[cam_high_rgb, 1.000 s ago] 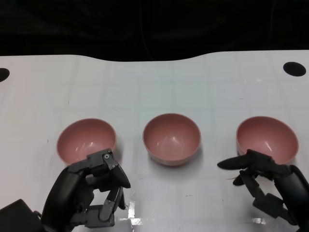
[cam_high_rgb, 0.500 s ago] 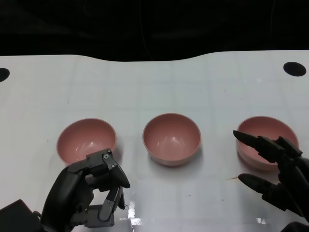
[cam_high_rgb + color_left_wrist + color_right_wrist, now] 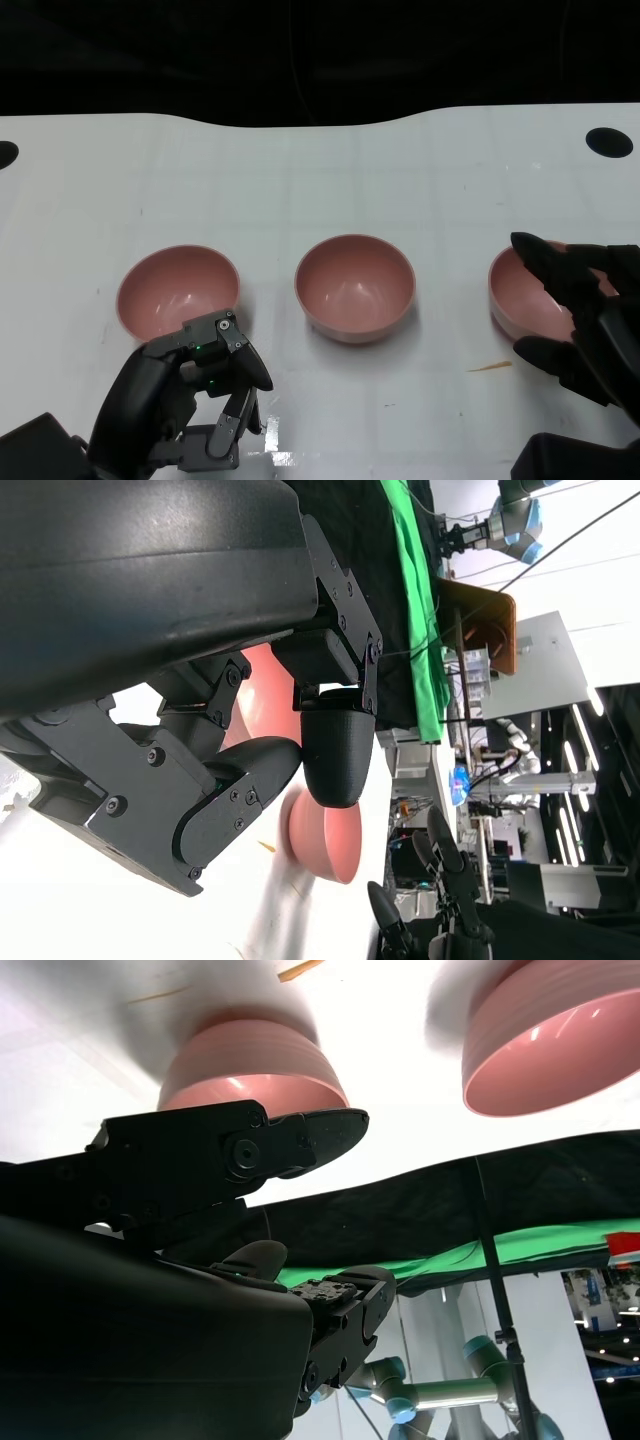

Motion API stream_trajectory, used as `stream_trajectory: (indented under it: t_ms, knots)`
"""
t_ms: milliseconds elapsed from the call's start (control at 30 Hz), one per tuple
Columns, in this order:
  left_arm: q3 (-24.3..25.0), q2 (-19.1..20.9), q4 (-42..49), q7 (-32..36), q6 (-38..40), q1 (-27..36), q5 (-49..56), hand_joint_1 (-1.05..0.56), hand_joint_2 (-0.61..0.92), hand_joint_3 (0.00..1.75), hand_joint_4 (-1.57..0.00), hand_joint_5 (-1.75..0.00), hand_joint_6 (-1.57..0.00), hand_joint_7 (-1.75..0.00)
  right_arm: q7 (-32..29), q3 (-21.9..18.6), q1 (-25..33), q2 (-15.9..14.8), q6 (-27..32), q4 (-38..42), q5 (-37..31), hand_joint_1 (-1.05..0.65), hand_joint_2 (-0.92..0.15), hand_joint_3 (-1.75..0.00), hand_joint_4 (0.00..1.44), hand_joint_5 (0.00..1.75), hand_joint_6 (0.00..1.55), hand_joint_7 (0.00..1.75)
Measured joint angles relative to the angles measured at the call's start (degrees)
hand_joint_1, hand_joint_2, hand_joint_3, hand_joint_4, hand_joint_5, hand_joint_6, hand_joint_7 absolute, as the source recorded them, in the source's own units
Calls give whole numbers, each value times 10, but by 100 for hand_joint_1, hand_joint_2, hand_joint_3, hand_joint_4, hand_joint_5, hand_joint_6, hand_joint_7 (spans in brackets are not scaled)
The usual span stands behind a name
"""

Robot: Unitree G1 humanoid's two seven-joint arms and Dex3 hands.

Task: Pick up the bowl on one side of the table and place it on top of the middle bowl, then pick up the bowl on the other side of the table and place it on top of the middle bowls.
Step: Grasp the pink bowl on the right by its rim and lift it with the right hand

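White tabletop (image 3: 330,180) runs across the scene, dark backdrop beyond its far edge, a black round hole (image 3: 609,142) at the far right. Three pink bowls stand in a row, apart from one another, all upright and holding nothing. The left bowl (image 3: 179,290) sits just beyond the left hand (image 3: 190,400), whose fingers are curled inward on nothing, near the table's front edge. The middle bowl (image 3: 355,287) stands alone. The right hand (image 3: 585,315) is spread wide over the right bowl (image 3: 528,295), fingers reaching across its rim and near side; whether they touch it is unclear. A thin wooden sliver (image 3: 490,367) lies just near the right bowl.
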Motion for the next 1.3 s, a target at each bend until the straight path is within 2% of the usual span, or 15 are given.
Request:
stream_trajectory:
  t_ms: [300, 467, 733, 833, 867, 900, 967, 1067, 1100, 1133, 1167, 1200, 1233, 1267, 1300]
  knots:
    - [1, 0, 0, 0, -1, 1, 0, -23, 44, 127, -81, -173, -79, -146, 64, 28, -20, -18, 78, -2, -37, -69, -83, -1, 2, 60, 22, 10]
    - [0, 0, -1, 0, -2, 0, 0, -23, 42, 129, -82, -173, -79, -146, 94, 67, -74, -32, 122, 76, -73, -68, -83, 0, 12, 49, 30, 4]
    - [0, -1, -4, 0, -1, 2, 1, -22, 42, 130, -82, -172, -79, -147, 87, 109, -127, -41, 146, 175, -73, -65, -84, 0, 20, 37, 33, 2]
    - [0, -1, -5, 0, -1, 2, 0, -22, 42, 131, -83, -172, -79, -147, 83, 120, -145, -42, 147, 207, -70, -64, -86, -1, 27, 34, 37, 2]
    - [0, -1, -6, 0, -1, 3, 0, -23, 42, 131, -82, -172, -78, -147, 82, 124, -149, -42, 147, 216, -69, -59, -88, 0, 39, 28, 44, 2]
    - [0, -1, -6, 0, -1, 3, 0, -23, 42, 131, -82, -173, -78, -147, 82, 129, -154, -43, 144, 228, -66, -57, -88, 0, 44, 24, 47, 2]
    - [0, -1, -7, 0, -1, 3, 1, -23, 42, 131, -82, -173, -78, -147, 82, 135, -161, -45, 141, 244, -58, -56, -89, 0, 49, 21, 49, 2]
    - [0, -1, -7, 0, 0, 3, 1, -22, 42, 131, -82, -173, -78, -148, 78, 141, -168, -47, 132, 260, -47, -45, -90, 0, 61, 20, 56, 3]
    - [0, -1, -7, 0, 0, 3, 1, -22, 42, 131, -82, -173, -78, -148, 74, 143, -172, -48, 130, 265, -46, -40, -90, -2, 75, 27, 67, 8]
    - [0, -1, -7, 0, 0, 3, 1, -22, 42, 131, -82, -173, -78, -148, 60, 144, -177, -49, 119, 276, -40, -31, -91, -7, 85, 74, 88, 15]
    - [0, -1, -7, 1, 0, 3, 1, -22, 42, 131, -82, -174, -78, -148, 36, 144, -184, -50, 99, 294, -28, -26, -92, -13, 83, 122, 103, 23]
    - [0, -1, -8, 1, 0, 3, 2, -22, 42, 131, -82, -174, -78, -148, 9, 143, -191, -51, 76, 316, -18, -24, -92, -16, 82, 147, 111, 28]
    - [0, -1, -8, 2, 0, 3, 3, -22, 42, 131, -82, -174, -78, -149, -19, 143, -199, -52, 55, 335, -9, -22, -91, -21, 86, 164, 96, 83]
    - [0, -1, -8, 3, 0, 3, 3, -22, 42, 131, -82, -174, -78, -149, -41, 143, -205, -52, 39, 350, -3, -21, -89, -25, 89, 169, 83, 119]
    - [0, -1, -8, 3, 0, 3, 4, -22, 42, 131, -81, -174, -78, -149, -58, 143, -210, -52, 29, 361, -1, -21, -88, -30, 90, 172, 74, 146]
